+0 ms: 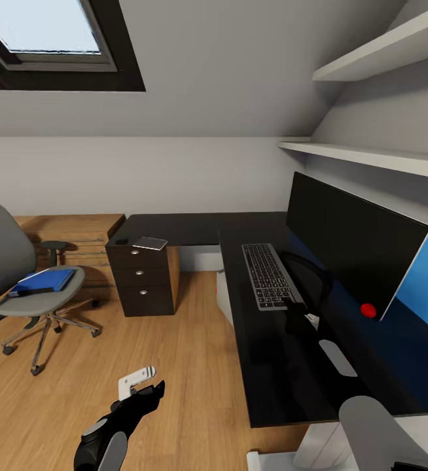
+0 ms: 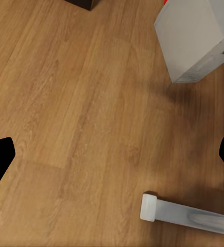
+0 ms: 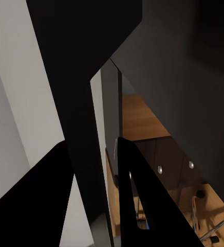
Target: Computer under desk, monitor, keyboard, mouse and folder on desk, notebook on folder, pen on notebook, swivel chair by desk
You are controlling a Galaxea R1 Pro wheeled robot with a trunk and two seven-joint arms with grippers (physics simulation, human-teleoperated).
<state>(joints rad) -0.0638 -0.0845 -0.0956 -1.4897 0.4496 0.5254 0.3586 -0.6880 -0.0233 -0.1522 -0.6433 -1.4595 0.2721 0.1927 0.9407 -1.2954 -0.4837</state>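
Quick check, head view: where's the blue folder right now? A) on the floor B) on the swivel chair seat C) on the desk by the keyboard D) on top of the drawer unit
B: the folder lies flat on the seat of the swivel chair, which stands apart from the desk.

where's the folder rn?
Head view, left side: the folder lies on the swivel chair seat, away from the desk, near the wooden shelving.

The monitor [image 1: 351, 245] and keyboard [image 1: 268, 275] stand side by side on the black tabletop [image 1: 279, 366]. The blue folder [image 1: 44, 281] lies on the chair [image 1: 24, 278]. A notebook [image 1: 150, 243] rests above the drawers [image 1: 143, 280].
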